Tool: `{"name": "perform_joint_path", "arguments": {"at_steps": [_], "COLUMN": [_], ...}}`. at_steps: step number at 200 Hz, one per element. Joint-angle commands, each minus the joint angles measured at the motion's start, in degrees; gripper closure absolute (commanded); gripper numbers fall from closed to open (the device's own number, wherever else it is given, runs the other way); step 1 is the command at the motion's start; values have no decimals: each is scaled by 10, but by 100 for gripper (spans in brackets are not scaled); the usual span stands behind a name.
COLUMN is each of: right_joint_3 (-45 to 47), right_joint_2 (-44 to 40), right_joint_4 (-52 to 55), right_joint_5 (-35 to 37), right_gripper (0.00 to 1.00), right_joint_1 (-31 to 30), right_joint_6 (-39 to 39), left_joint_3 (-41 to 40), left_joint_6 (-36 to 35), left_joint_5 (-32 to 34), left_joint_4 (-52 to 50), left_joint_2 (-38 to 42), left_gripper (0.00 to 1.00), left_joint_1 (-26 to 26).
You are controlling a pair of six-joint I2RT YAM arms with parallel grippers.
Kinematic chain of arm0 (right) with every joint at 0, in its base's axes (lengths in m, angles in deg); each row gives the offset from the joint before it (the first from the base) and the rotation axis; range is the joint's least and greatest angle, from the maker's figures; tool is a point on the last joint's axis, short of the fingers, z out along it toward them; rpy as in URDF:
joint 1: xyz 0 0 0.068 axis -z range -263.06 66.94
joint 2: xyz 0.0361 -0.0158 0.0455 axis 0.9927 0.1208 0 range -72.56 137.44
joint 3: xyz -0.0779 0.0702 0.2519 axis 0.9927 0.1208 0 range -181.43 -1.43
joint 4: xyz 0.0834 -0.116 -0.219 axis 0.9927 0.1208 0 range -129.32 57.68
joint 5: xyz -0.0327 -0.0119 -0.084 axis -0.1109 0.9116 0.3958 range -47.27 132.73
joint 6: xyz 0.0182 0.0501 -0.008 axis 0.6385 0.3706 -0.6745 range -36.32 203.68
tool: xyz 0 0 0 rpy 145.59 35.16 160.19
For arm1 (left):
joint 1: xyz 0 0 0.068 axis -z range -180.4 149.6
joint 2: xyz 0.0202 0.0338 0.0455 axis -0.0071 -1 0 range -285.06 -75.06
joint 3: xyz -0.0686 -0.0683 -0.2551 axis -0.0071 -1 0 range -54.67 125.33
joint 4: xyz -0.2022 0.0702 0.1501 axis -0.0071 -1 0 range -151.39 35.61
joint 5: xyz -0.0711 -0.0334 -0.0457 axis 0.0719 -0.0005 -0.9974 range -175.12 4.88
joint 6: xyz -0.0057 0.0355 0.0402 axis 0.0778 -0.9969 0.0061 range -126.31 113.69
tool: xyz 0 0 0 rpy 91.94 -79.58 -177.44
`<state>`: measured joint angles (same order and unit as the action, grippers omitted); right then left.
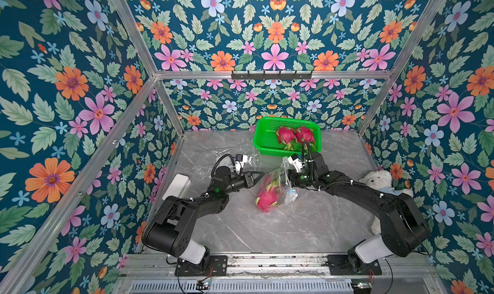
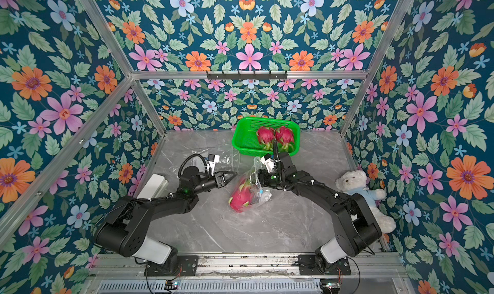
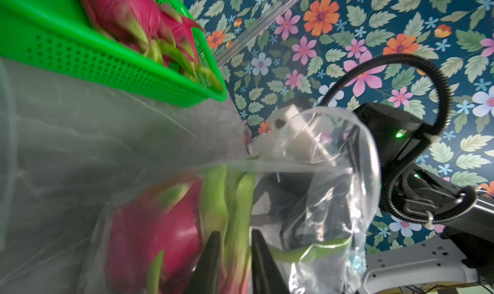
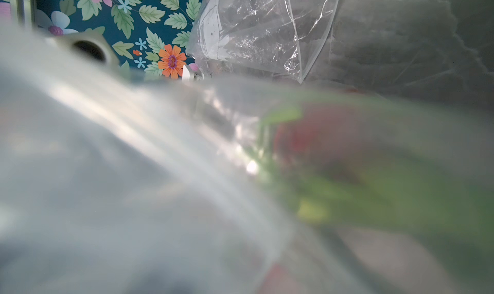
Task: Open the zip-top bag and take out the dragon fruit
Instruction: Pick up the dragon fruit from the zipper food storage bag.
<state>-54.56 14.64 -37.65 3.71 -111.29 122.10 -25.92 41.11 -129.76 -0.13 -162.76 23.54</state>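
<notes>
A clear zip-top bag (image 1: 287,192) lies mid-table with two magenta, green-scaled dragon fruits (image 1: 267,196) inside; the fruits are motion-blurred in both top views. My left gripper (image 1: 262,173) points at the bag's upper end. In the left wrist view its dark fingers (image 3: 211,255) stand a narrow gap apart, with one fruit's green scales (image 3: 238,212) showing in the gap; whether they pinch anything is unclear. My right gripper (image 1: 290,177) sits against the bag's other side, draped in plastic. The right wrist view is filled by blurred film (image 4: 133,172), hiding the jaws.
A green basket (image 1: 263,137) at the back holds two more dragon fruits (image 1: 285,135) (image 1: 304,134). A second empty clear bag (image 1: 235,159) lies behind my left arm. A white box (image 1: 177,185) sits at the left wall, and a white teddy bear (image 1: 377,179) at the right.
</notes>
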Motion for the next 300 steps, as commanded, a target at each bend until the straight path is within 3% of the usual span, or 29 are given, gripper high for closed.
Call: {"name": "perform_joint_path", "arguments": {"at_steps": [1,40,75,106,173,195,210,239,266,281,300], "right_joint_3": [11,18,8,24,36,43,53,59,63,67,71], "right_joint_2": [-1,-31,-51,-40,39,67,67,42,3,-25,-66], "right_joint_4": [-5,76,148,113,-29,-72,-96,-93,-79,-79,-72], "right_joint_5": [-18,16,-7,-75,-53,-33,-24,-12,-3,-3,-7], "right_gripper": [26,24,25,28,31,42,55,74,97,100,100], "right_joint_1": [-4,-1,14,8,-35,-41,-41,-41,-34,-24,-7], "right_joint_6": [21,13,1,34,112,139,154,150,132,116,83], "left_joint_3": [-21,-57,-63,-59,-65,-67,-72,-73,-64,-60,-53], "left_joint_6": [2,9,3,3,62,85,97,94,85,84,86], "left_joint_5": [12,22,21,37,71,69,68,72,72,65,53], "left_joint_4": [16,16,-4,-4,97,135,157,153,141,143,147], "left_joint_2": [-9,-15,-10,-14,-72,-92,-99,-96,-91,-82,-61], "left_gripper": [87,90,88,88,90,90,90,90,90,84,68], "left_joint_1": [15,35,39,52,93,97,97,97,91,71,37]}}
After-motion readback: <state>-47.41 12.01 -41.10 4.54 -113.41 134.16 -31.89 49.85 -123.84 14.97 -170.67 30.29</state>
